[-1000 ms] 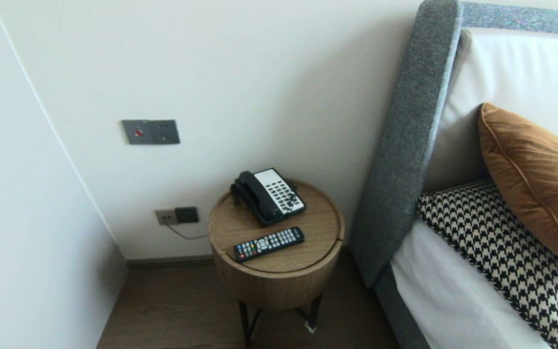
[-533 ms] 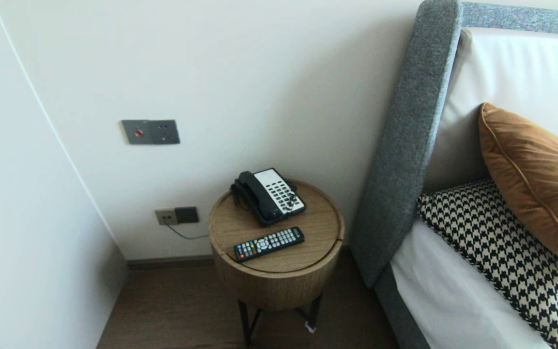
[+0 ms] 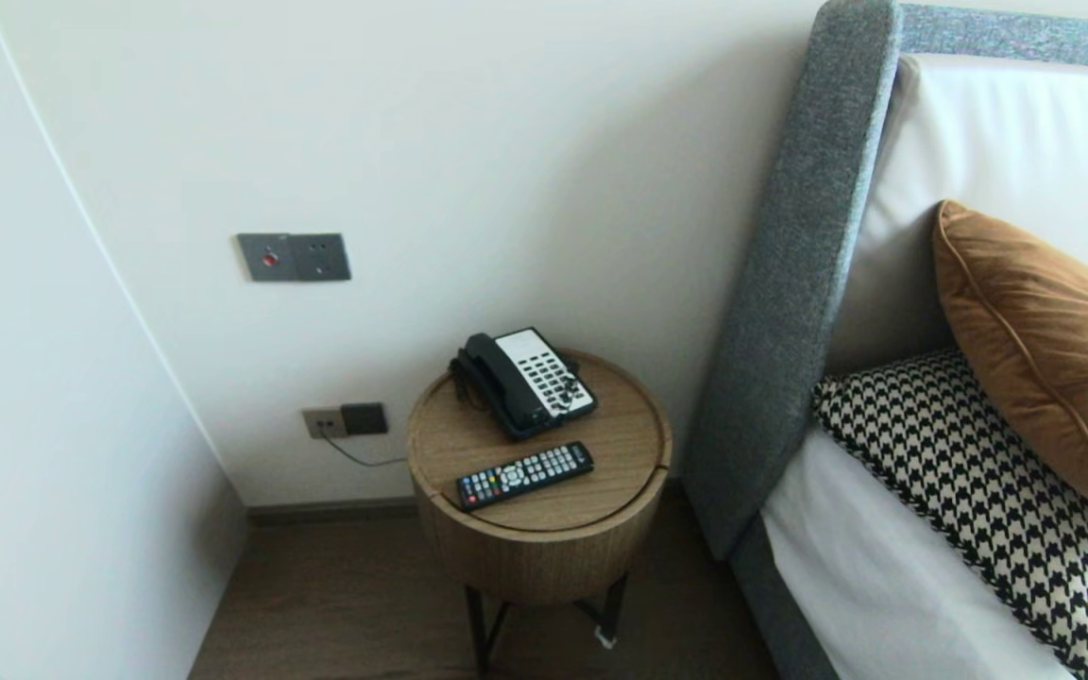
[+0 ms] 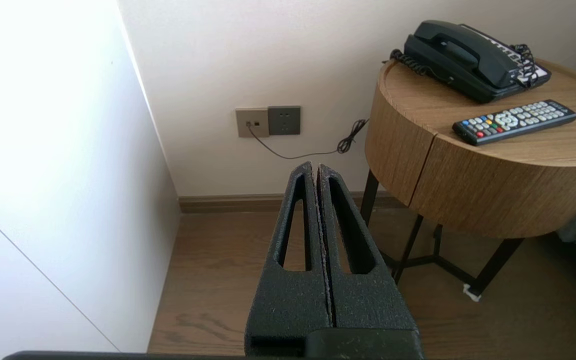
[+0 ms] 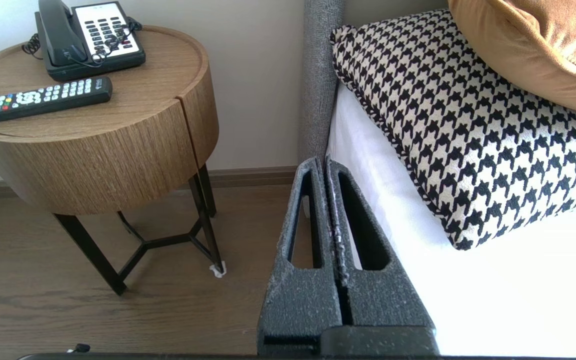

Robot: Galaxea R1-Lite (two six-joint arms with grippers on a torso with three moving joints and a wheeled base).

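Remote control [image 3: 524, 475] lies flat near the front edge of the round worktop [image 3: 620, 444], just in front of the phone [image 3: 527, 382] and apart from it. Being slim and flat, it is, I judge, best gripped from above across its narrow width, with the jaws opened first (the head view shows neither arm). From the left wrist, the left jaws are pressed together on nothing, high over the floor [image 4: 208, 280]. The remote sits well ahead of their tips and toward the right arm's side. From the right wrist, the right jaws are likewise closed and empty, beside the bed [image 5: 493, 310]. From them the remote is well ahead and toward the left arm's side.
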